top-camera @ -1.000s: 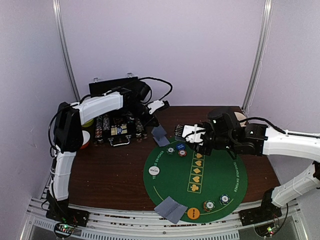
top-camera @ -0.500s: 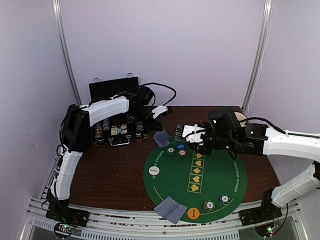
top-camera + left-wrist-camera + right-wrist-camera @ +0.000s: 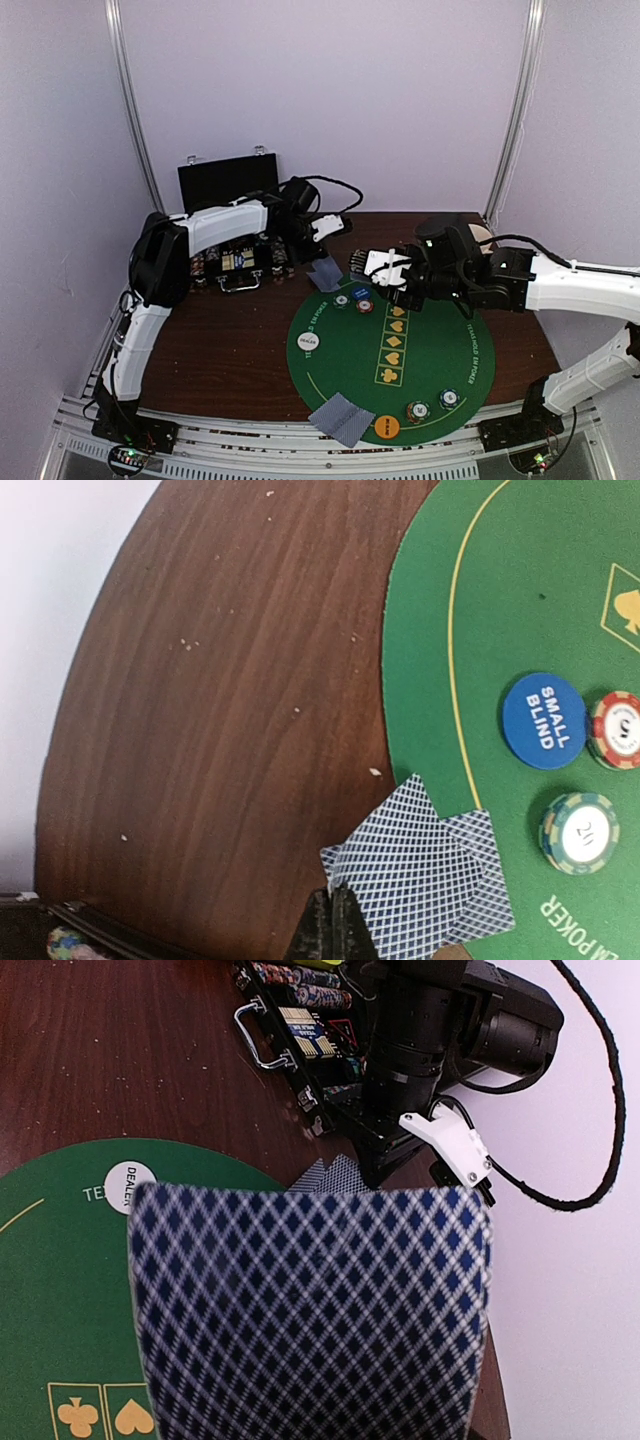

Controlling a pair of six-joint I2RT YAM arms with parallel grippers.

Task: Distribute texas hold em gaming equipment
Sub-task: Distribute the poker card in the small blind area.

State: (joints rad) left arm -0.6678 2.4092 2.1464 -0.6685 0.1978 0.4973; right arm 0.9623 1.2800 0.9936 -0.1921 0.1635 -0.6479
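- The left gripper (image 3: 335, 912) has its jaws drawn together with no gap visible. Its tips sit at the edge of the far pair (image 3: 420, 880) of cards. Whether a card is pinched cannot be told.
- The far pair is two overlapped, face-down cards. They lie across the rim of the green mat (image 3: 470, 600), partly on the wooden tabletop (image 3: 220, 680).
- On the mat near that pair is the blue disc (image 3: 543, 720), marked "SMALL BLIND". A red-and-white chip (image 3: 618, 730) lies just beside it, and a green-rimmed chip (image 3: 580, 832) lies apart from both.
- The right gripper (image 3: 378, 268) is closed on the held cards (image 3: 310, 1310) above the far part of the mat. Their patterned backs face the wrist camera and hide the fingers there.
- The dealer disc (image 3: 309, 341) lies on the left part of the mat.
- The near pair (image 3: 340, 418) of cards overhangs the mat's near rim. The orange disc (image 3: 386, 427) is just beside it, with two chips (image 3: 418, 411) to the right.
- The case (image 3: 235, 255) stands open on the tabletop, beyond and left of the mat.
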